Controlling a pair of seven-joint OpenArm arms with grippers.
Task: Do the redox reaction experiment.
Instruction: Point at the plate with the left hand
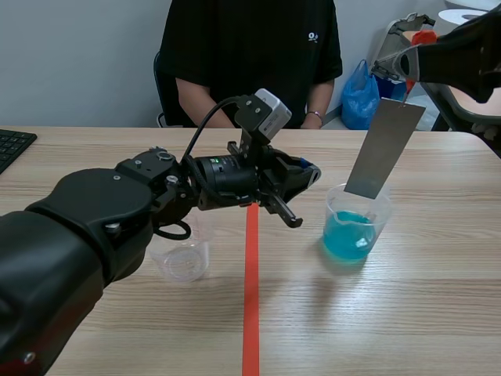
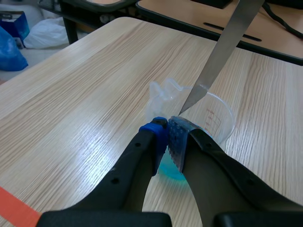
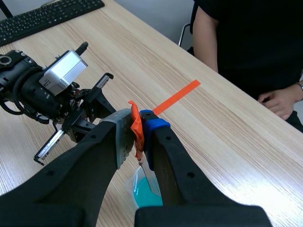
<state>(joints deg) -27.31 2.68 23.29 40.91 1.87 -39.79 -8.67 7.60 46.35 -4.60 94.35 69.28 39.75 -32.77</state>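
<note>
The right claw point(image 3: 137, 121) grips the metal strip point(image 1: 383, 149) by its orange-taped top, its tip hanging in the mouth of the beaker point(image 1: 381, 213) above blue liquid point(image 1: 348, 236), likely for dipping, while the left claw point(image 2: 167, 128) hovers nearby, clenched on nothing.

Black arm point(image 1: 86, 207) with silver camera box point(image 1: 271, 111), looping cable point(image 1: 201, 129) and blue-padded left hand point(image 2: 168, 135).

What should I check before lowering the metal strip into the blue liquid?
1. Right gripper shut on the metal strip at its orange tab: ok.
2. Strip hangs over the beaker mouth: ok.
3. Strip tip in the blue liquid: not ok, it is at about rim height.
4. Beaker upright on the table: ok.
5. Left gripper clear of the beaker: cannot tell; it is shut, close to the rim.
</note>
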